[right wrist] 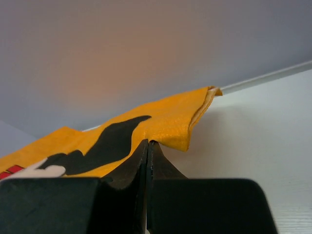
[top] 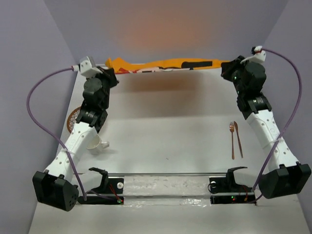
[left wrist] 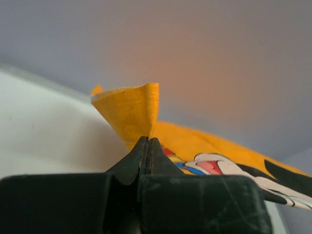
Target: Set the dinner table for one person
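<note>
An orange cartoon-print placemat [top: 165, 65] hangs stretched between my two grippers over the far edge of the white dinner table [top: 165, 122]. My left gripper [top: 112, 69] pinches its left corner. In the left wrist view the jaws [left wrist: 148, 141] are shut on a folded orange corner [left wrist: 131, 109] that stands up above them. My right gripper [top: 227, 67] holds the right end. In the right wrist view the jaws [right wrist: 148, 144] are shut on the cloth's hem [right wrist: 170, 122].
A copper fork [top: 232, 141] and knife [top: 238, 139] lie side by side on the right. A white cup [top: 94, 142] lies by the left arm. A patterned round plate [top: 72, 118] is partly hidden behind that arm. Grey walls enclose the table's far and side edges.
</note>
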Tool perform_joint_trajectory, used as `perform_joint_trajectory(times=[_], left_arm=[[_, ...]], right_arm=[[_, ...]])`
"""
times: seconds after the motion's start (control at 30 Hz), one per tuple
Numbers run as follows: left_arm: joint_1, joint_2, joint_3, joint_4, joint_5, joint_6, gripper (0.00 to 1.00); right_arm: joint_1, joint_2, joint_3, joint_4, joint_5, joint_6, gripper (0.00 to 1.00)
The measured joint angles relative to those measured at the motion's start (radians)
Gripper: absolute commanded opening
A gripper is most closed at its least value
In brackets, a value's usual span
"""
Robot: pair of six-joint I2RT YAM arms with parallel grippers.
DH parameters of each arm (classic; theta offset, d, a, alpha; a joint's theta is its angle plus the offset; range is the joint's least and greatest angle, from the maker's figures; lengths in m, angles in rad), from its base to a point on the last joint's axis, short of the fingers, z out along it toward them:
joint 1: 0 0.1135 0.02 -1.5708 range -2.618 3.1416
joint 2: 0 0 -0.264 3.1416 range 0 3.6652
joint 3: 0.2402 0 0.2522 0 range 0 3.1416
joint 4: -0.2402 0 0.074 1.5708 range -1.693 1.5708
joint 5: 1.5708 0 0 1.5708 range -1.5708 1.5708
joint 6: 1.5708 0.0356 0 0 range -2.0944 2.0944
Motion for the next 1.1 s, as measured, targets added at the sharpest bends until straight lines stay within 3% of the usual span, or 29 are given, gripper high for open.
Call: perform_joint_trajectory(times=[0.2,0.3,0.53,0.8,0.83,0.9,0.93,0.97,1.0,1.03,1.1], left_arm=[[0.003,-0.049,-0.47,0.067,0.043,-0.1,0.0],[0.004,-0.042,-0.628,0.092,0.075,-0.15,0.0],[0.004,-0.037,-0.784,0.177,0.117,-0.19,0.0],[0.008,-0.176,-0.889,0.218,0.164,-0.206,0.0],[0.008,-0.192,-0.893,0.219,0.169,-0.208,0.03],[0.008,-0.232,-0.903,0.217,0.177,-0.215,0.3],[0.008,-0.259,-0.91,0.212,0.181,-0.217,0.3],[0.008,-0.29,-0.918,0.208,0.182,-0.221,0.54],[0.008,-0.307,-0.921,0.201,0.182,-0.227,0.71],[0.008,-0.34,-0.923,0.187,0.18,-0.225,0.71],[0.009,-0.389,-0.923,0.169,0.176,-0.238,0.83]], right_arm=[[-0.005,-0.027,-0.444,0.093,-0.022,0.074,0.0],[-0.005,0.017,-0.608,0.095,-0.04,0.115,0.0],[-0.005,0.036,-0.797,0.119,-0.065,0.188,0.0],[-0.006,-0.081,-0.92,0.125,-0.082,0.261,0.0],[-0.006,-0.103,-0.93,0.12,-0.083,0.267,0.0],[-0.011,-0.156,-0.946,0.1,-0.089,0.281,0.0],[-0.011,-0.174,-0.949,0.093,-0.089,0.282,0.0],[-0.011,-0.199,-0.95,0.08,-0.093,0.285,0.0],[-0.011,-0.217,-0.951,0.069,-0.098,0.288,0.0],[-0.011,-0.229,-0.951,0.062,-0.101,0.291,0.01],[-0.011,-0.259,-0.961,0.052,-0.111,0.292,0.07]])
